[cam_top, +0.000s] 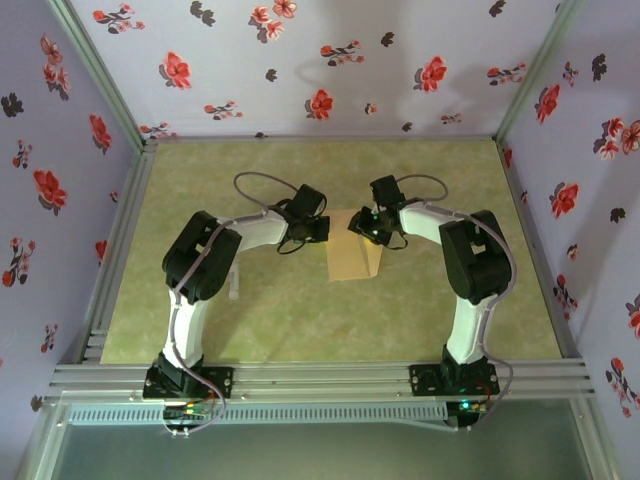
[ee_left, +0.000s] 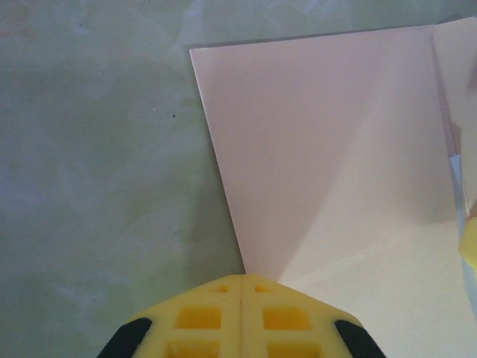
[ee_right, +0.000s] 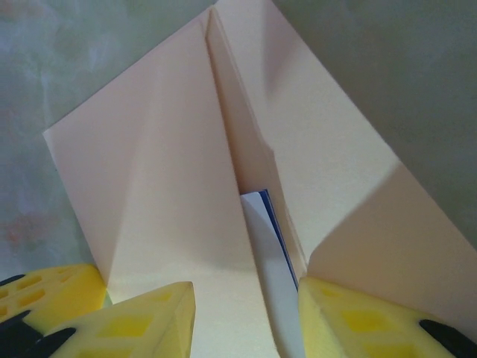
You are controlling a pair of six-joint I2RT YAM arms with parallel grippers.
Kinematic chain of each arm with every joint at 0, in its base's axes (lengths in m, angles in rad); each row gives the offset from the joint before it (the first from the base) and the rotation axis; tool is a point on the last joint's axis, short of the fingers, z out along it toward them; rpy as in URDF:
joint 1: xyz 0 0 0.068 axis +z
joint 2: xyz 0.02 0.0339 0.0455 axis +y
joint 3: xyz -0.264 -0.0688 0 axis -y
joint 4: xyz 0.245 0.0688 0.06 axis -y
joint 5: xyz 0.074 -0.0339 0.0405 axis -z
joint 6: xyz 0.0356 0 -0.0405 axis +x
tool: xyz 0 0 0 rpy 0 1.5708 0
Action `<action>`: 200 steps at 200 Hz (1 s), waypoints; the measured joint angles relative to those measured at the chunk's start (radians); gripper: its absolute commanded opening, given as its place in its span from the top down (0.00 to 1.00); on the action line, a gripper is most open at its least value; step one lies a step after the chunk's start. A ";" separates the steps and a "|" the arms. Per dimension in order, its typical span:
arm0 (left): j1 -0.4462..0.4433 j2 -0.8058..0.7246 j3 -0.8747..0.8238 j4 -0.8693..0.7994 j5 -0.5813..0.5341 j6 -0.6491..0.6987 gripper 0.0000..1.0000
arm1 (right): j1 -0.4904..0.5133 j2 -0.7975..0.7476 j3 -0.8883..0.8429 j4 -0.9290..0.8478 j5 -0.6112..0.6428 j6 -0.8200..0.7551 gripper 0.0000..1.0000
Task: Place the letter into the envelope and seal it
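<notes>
No readable txt, labels or nos. on envelope (cam_top: pixel 352 258) or elsewhere.

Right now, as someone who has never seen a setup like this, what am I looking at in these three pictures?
Two robot arms are bolted at a table's near edge, each ending in a two-finger gripper. The overhead picture comes from a camera above and behind them. The other two come from a camera on each wrist, so the yellow shapes at the bottom are that arm's own fingers. On the green table lies a tan envelope. The left gripper is shut, its tip at the envelope's corner, holding the paper's edge. The right gripper stands open astride the envelope's mouth, where the blue-edged white letter pokes out, partly inside.
</notes>
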 measured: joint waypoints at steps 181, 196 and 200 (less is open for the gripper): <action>-0.003 -0.006 0.006 0.007 0.006 0.009 0.98 | 0.015 -0.108 -0.008 -0.050 0.033 0.020 0.57; -0.005 -0.016 0.006 0.007 0.010 0.019 0.88 | 0.014 -0.150 -0.007 -0.063 0.043 0.013 0.57; -0.005 -0.020 0.006 0.006 0.010 0.021 0.85 | 0.013 -0.160 -0.007 -0.067 0.045 0.012 0.56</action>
